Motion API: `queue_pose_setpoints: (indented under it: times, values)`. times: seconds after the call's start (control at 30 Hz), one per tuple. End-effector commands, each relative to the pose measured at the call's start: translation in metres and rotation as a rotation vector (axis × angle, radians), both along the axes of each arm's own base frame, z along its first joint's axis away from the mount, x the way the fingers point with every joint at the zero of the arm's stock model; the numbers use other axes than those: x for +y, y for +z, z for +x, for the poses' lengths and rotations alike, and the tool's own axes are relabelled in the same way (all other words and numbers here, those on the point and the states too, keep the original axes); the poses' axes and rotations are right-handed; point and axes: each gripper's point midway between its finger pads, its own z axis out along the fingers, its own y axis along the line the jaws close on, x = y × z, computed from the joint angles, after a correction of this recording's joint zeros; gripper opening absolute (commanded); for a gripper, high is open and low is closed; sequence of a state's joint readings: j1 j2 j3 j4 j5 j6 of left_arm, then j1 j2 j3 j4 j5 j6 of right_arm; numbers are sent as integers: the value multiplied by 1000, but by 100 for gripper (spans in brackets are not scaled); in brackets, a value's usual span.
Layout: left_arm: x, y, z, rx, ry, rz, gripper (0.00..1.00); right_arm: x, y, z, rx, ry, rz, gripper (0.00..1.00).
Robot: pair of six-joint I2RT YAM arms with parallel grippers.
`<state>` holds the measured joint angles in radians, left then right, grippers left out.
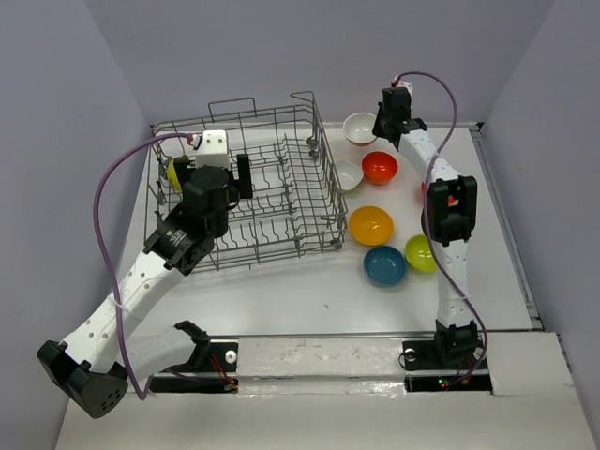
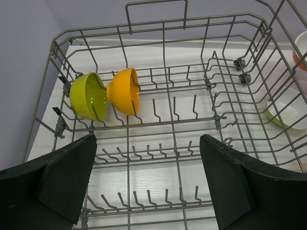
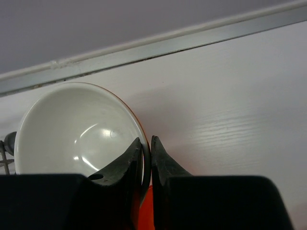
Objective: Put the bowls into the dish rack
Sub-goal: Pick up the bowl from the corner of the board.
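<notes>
Grey dish rack (image 2: 163,23), lime bowl (image 2: 86,96), orange-yellow bowl (image 2: 123,91) inside

Table (image 1: 309,300): white, wood-grain finish, matte. Lighting even, no hard shadows. Back wall (image 1: 319,47), left wall (image 1: 47,141) and right wall (image 1: 553,112): plain pale lilac-grey, enclosed table on 3 sides. Grey metal strip (image 3: 158,46) ran along far edge at wall base. White panel (image 1: 309,361) at near edge.

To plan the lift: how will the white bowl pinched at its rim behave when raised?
The white bowl looks glossy, so it may slip from the jaws of the right gripper, which pinch only its rim. Held off-centre, it will probably hang tilted. It seems rigid, perhaps breakable.
</notes>
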<state>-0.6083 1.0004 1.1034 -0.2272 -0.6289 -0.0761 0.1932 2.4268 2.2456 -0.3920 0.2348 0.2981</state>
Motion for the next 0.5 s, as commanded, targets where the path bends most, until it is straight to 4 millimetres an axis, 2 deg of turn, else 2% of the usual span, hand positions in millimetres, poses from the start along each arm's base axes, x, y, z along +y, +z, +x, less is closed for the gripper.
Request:
queue_pose_setpoints:
  times: [0.0, 0.13, 0.37, 0.47]
  values:
    - [1, 8, 2, -39, 16, -31, 99, -19, 89, -2, -162, -91, 45, 1]
    - [0, 7, 3, -36, 15, -31, 99, -29, 115, -11, -197, -127, 68, 1]
    - [1, 6, 4, -32, 20, -30, 99, -34, 141, -25, -223, -148, 76, 1]
    - [1, 6, 4, -30, 19, -28, 99, -40, 159, -35, -246, -158, 90, 1]
